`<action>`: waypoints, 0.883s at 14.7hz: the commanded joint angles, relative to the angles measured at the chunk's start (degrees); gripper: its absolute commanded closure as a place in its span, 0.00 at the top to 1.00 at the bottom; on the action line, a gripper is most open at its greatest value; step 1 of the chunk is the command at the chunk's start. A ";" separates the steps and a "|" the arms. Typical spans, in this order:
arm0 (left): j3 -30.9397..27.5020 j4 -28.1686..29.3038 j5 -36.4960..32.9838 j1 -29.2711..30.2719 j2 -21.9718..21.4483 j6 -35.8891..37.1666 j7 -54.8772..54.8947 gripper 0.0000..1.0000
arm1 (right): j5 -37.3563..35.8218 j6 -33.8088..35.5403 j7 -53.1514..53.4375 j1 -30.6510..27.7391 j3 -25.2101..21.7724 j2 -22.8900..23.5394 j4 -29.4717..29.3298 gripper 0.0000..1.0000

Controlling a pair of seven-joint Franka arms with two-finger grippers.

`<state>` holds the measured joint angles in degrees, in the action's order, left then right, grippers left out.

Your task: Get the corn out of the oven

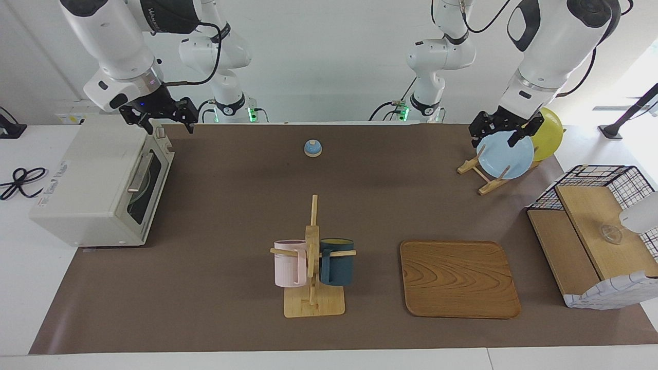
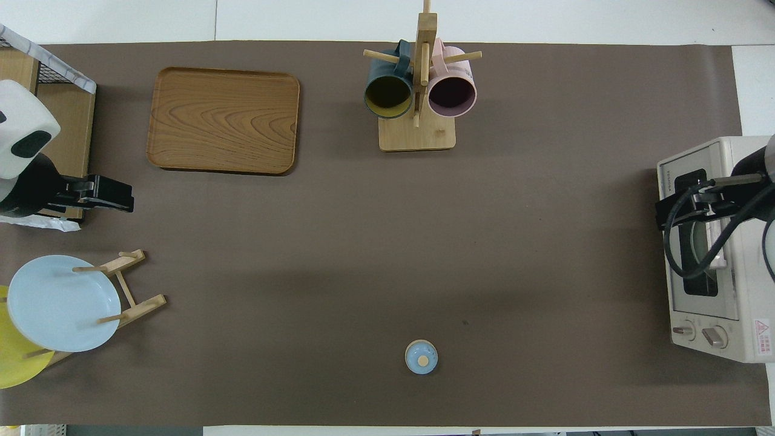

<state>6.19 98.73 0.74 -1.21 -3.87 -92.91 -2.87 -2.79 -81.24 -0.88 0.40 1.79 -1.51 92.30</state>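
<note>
The off-white oven (image 1: 87, 180) stands at the right arm's end of the table, and it also shows in the overhead view (image 2: 748, 290). Its dark glass door (image 1: 149, 180) is shut, with the silver bar handle (image 1: 140, 172) across it. The corn is hidden; only a pale round shape shows dimly through the glass. My right gripper (image 1: 162, 121) is open and empty, up in the air over the oven's door-side top corner; it also shows in the overhead view (image 2: 690, 206). My left gripper (image 1: 506, 131) is open and empty, held near the plate rack.
A small blue bell (image 1: 312, 148) sits near the robots. A mug tree (image 1: 312, 257) holds a pink and a dark blue mug. A wooden tray (image 1: 459, 278) lies beside it. A rack (image 1: 486, 180) holds a blue plate (image 1: 504, 154) and a yellow plate (image 1: 547, 133). A wire-and-wood basket shelf (image 1: 596, 231) stands at the left arm's end.
</note>
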 commanded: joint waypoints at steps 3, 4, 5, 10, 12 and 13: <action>0.49 0.94 0.05 0.77 -1.14 -0.43 0.23 1.00 | 1.56 -1.11 1.32 0.48 -0.74 -0.60 0.77 1.00; 0.49 0.94 0.05 0.77 -1.14 -0.43 0.23 1.00 | 1.56 -1.20 1.49 0.39 -0.74 -0.69 1.04 1.00; 0.49 0.94 0.05 0.77 -1.14 -0.43 0.23 1.00 | 1.21 -1.46 1.23 0.30 -0.74 -0.60 1.47 1.00; 0.58 0.94 0.05 0.77 -1.05 -0.43 0.23 1.00 | 1.39 -5.49 -4.30 -0.67 -0.65 -0.68 2.88 0.43; 0.49 0.94 0.05 0.77 -1.05 -0.43 0.23 1.00 | 1.12 -7.25 -4.65 -0.75 -0.65 -2.26 6.99 0.00; 0.58 0.94 0.05 0.77 -1.14 -0.43 0.32 1.00 | 1.04 -9.87 -5.53 -1.36 -0.73 -4.10 11.10 0.00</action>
<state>6.19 98.73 0.74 -1.21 -3.87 -92.91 -2.87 -2.79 -86.69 -4.06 0.19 1.24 -1.73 95.74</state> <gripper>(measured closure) 0.000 0.247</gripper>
